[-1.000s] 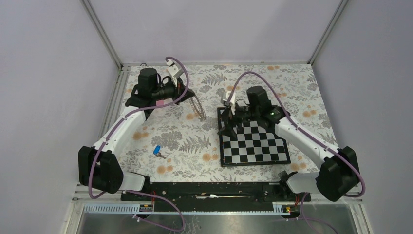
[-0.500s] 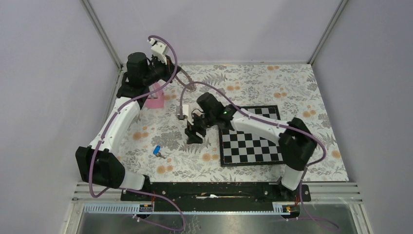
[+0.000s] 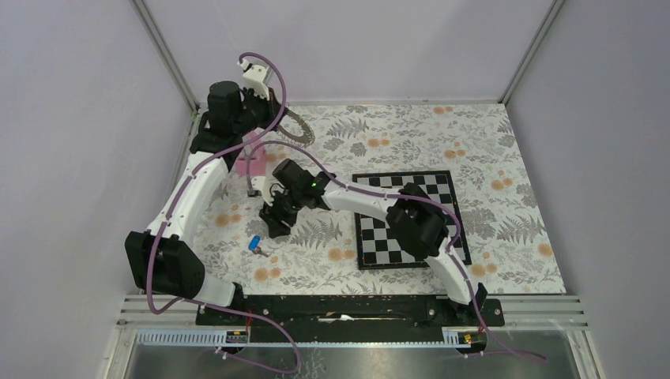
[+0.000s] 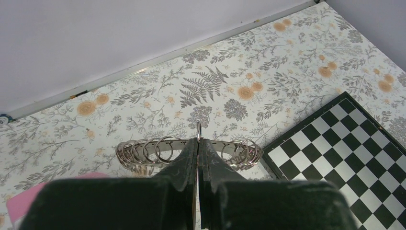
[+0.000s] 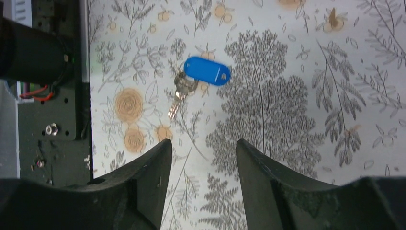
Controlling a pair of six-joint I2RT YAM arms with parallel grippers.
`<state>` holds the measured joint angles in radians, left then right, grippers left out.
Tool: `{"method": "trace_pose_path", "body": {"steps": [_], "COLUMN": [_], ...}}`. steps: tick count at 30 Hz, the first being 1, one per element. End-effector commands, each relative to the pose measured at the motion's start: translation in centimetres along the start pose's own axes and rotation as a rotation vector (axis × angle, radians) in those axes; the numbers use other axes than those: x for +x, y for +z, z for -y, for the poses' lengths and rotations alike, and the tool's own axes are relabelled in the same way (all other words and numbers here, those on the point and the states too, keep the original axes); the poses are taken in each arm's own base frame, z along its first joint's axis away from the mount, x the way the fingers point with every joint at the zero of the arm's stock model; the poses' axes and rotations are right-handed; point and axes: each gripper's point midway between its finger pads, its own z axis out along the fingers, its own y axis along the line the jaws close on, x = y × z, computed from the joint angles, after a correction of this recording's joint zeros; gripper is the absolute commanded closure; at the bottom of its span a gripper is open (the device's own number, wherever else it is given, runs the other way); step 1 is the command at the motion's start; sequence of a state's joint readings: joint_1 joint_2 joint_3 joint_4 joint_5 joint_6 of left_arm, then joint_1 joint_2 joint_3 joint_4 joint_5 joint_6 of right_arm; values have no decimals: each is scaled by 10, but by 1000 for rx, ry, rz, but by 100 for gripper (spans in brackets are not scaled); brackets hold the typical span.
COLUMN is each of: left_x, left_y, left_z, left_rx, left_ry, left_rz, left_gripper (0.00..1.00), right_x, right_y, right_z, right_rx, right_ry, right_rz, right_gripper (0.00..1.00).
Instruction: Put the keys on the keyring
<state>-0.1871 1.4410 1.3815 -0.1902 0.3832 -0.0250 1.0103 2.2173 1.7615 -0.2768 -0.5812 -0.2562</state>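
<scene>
The key, with its blue plastic head [image 5: 207,71] and short metal blade [image 5: 178,98], lies flat on the floral cloth; from above the key [image 3: 254,244] is at front left. My right gripper [image 5: 202,143] hovers just short of it, open, with nothing between its fingers [image 5: 158,163]; the top view places the right gripper [image 3: 274,223] up and right of the key. At the back left my left gripper [image 4: 198,141] is shut on the keyring [image 4: 143,151], a flat metal band carrying several small split rings. The keyring [image 3: 299,130] is held above the cloth.
A chessboard [image 3: 407,217] lies right of centre, its corner in the left wrist view [image 4: 344,143]. A pink object [image 3: 251,162] sits under the left arm. The black base rail [image 5: 48,96] runs close beside the key. The right arm stretches across the table's middle.
My right arm swung left from the chessboard to just above the key, and its jaws narrowed. My left arm lifted the keyring up and back toward the far left corner.
</scene>
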Motion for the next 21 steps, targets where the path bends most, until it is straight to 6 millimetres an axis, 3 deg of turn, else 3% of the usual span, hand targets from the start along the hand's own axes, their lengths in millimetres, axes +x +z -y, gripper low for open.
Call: {"method": "trace_pose_path", "body": {"steps": [1, 11, 21], "left_x": [-48, -52, -49], "left_y": [-10, -9, -10], "left_z": [-7, -6, 0], "left_rx": [-52, -43, -15], "left_ry": [45, 44, 35], "left_rz": [119, 118, 112], "left_gripper": [100, 100, 100], "right_x": [-22, -28, -20], "right_y": [17, 69, 82], "right_z": [-3, -5, -11], "right_rx": [13, 34, 73], "right_ry": [46, 73, 64], "right_rz": [13, -31, -78], "right_gripper": [41, 42, 43]}}
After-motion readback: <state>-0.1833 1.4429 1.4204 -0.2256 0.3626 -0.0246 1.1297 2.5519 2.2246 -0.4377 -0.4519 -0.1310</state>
